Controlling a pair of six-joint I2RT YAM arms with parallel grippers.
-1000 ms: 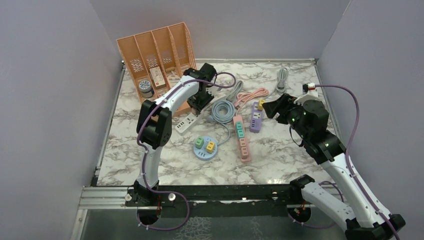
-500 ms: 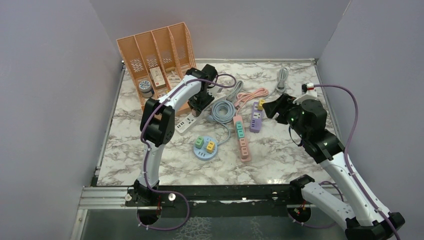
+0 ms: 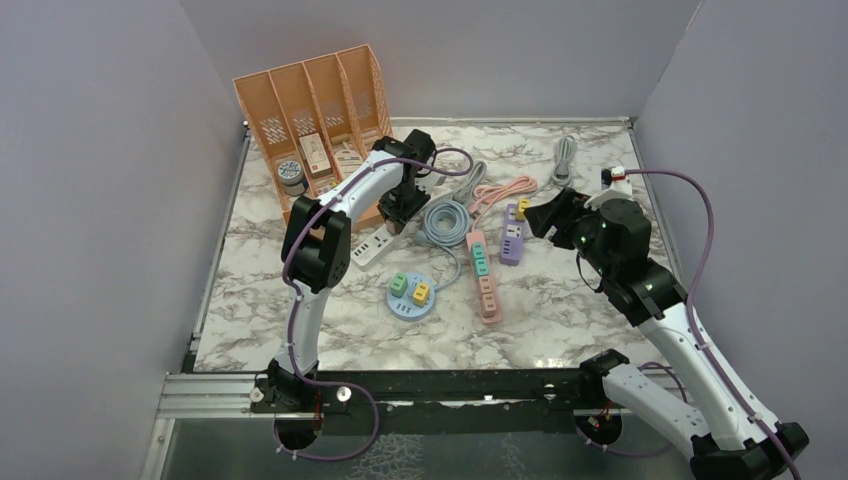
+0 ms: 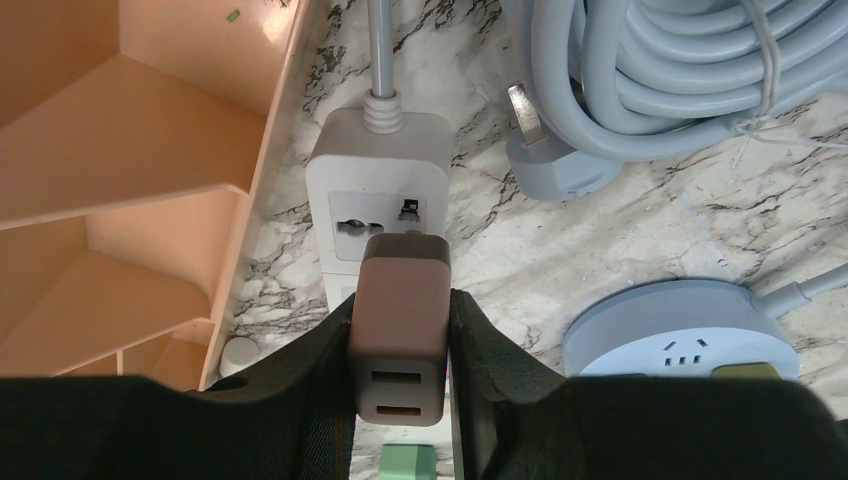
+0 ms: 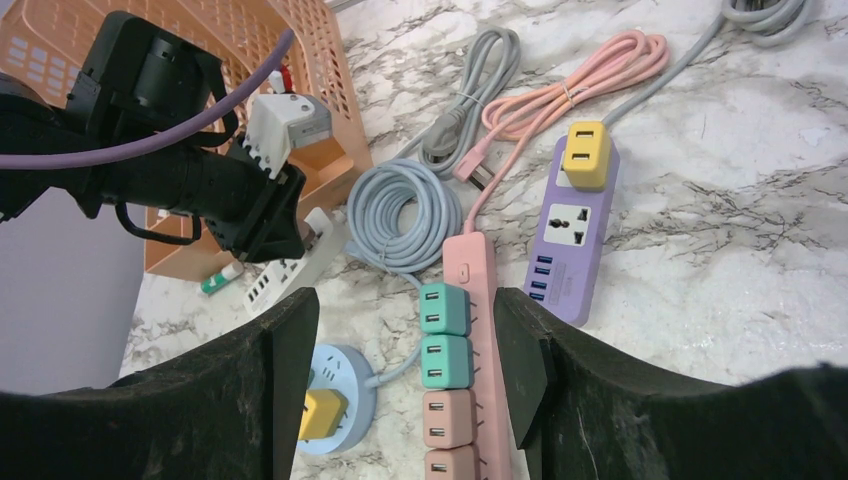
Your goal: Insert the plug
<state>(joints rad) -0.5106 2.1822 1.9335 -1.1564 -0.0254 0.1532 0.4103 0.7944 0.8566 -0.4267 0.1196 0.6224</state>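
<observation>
Since the left gripper (image 4: 402,322) is squeezed tight on the brown plug (image 4: 402,275), just over a socket (image 4: 358,226) in the white strip (image 4: 375,160), it should line it up straight and push down slowly, while the right gripper (image 5: 405,345) sits wide apart, holding nothing.

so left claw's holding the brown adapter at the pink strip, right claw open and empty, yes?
Wrong strip. The left claw holds the brown adapter at the white strip, not the pink one; the left wrist view shows it. The right claw is open and empty, as you said.
</observation>
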